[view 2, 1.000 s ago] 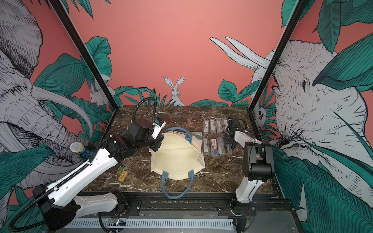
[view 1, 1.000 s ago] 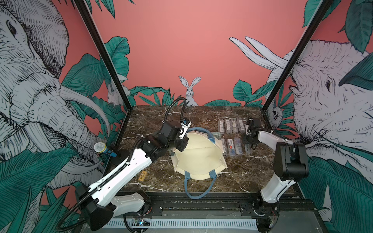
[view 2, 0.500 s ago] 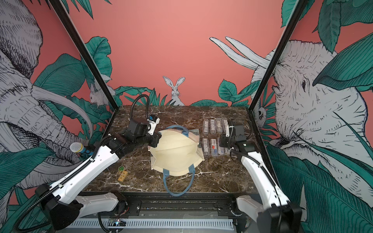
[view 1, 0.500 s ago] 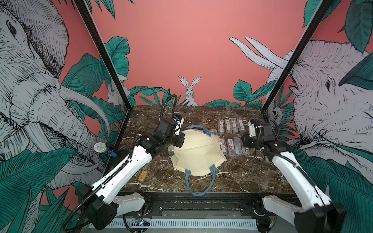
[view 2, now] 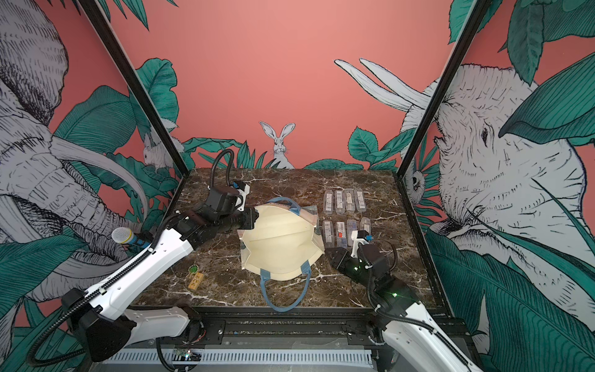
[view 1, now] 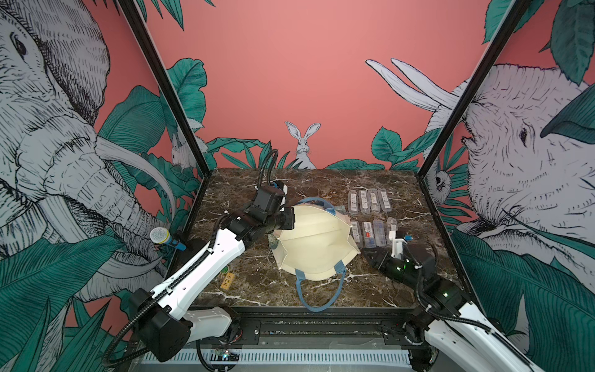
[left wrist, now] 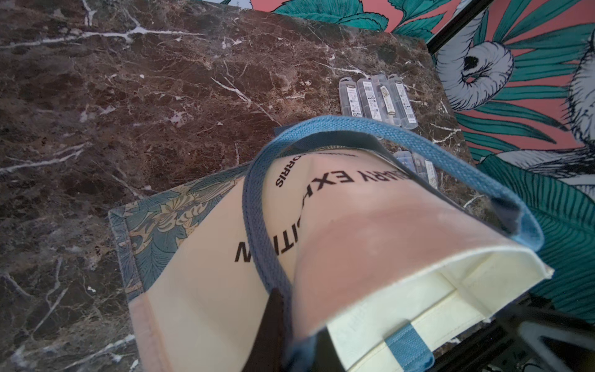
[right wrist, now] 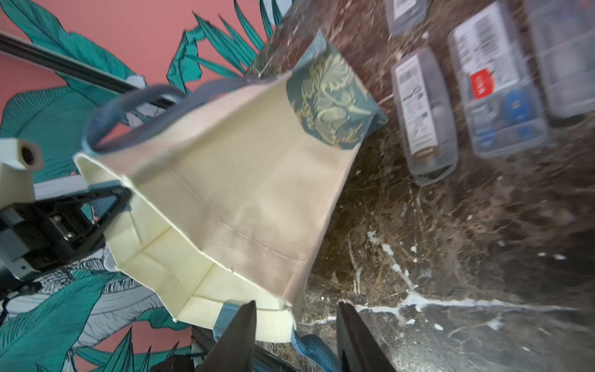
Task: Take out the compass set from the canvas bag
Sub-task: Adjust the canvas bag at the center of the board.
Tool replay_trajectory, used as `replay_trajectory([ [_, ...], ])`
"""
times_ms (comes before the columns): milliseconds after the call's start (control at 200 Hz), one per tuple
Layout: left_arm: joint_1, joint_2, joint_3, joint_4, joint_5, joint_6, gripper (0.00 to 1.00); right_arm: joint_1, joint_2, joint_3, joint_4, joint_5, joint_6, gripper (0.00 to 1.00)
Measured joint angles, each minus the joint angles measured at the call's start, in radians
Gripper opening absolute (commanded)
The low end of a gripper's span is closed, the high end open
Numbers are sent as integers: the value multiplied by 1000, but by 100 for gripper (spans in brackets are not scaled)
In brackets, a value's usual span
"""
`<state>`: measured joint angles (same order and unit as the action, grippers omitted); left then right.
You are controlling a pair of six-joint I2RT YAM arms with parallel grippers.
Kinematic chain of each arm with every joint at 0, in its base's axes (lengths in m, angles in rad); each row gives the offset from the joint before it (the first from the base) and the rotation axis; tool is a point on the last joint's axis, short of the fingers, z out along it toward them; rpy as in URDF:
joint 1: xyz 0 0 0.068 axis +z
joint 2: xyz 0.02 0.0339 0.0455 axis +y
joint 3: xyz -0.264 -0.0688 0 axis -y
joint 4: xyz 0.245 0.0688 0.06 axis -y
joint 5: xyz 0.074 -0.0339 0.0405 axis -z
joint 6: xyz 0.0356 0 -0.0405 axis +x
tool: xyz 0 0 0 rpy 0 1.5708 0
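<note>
The cream canvas bag (view 1: 315, 244) (view 2: 280, 241) stands mouth-up in the middle of the marble table, its inside pale and bare as far as I see. My left gripper (view 1: 290, 218) (left wrist: 297, 317) is shut on the bag's far-left rim, where the blue strap (left wrist: 257, 206) runs between the fingers. My right gripper (view 1: 367, 252) (right wrist: 296, 304) is open, level with the bag's right rim corner (right wrist: 283, 302), which shows between its fingers; contact is unclear. Several clear compass set cases (view 1: 370, 201) (right wrist: 421, 112) lie in two rows right of the bag. None shows inside the bag.
The bag's second blue handle (view 1: 318, 290) loops toward the table's front edge. A small wooden tag (view 1: 227, 280) lies front left. A microphone (view 1: 160, 235) pokes in at the left wall. Black frame posts stand at the far corners.
My right arm has swung from above the cases forward and left to the bag's right rim corner. The left gripper keeps its hold; the bag has shifted only slightly.
</note>
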<state>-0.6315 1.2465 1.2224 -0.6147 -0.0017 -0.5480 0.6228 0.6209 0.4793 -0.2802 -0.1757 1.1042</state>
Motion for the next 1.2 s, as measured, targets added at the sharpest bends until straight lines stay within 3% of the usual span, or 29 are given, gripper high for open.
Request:
replay_trajectory([
  [205,7,1,2,-3,-11,-66,0,77,236,17,123,1,-34,47],
  [250,9,1,2,-4,-14,-74,0,82,257,17,135,12,-42,40],
  [320,11,1,2,-4,-15,-85,0,88,289,17,163,34,-58,18],
  [415,12,1,2,-5,-13,-89,0,91,342,37,180,58,-82,0],
  [535,12,1,2,-16,2,-60,51,91,403,132,142,83,-115,0],
  [670,13,3,40,-133,13,41,75,62,498,284,87,51,-169,0],
  [925,21,51,289,-343,-82,336,94,-67,715,552,-92,-132,-320,0],
  [1055,24,115,401,-333,-104,498,97,-109,764,667,-190,-202,-401,0],
  [1195,28,209,428,-254,-98,678,98,-136,787,749,-262,-249,-465,0],
])
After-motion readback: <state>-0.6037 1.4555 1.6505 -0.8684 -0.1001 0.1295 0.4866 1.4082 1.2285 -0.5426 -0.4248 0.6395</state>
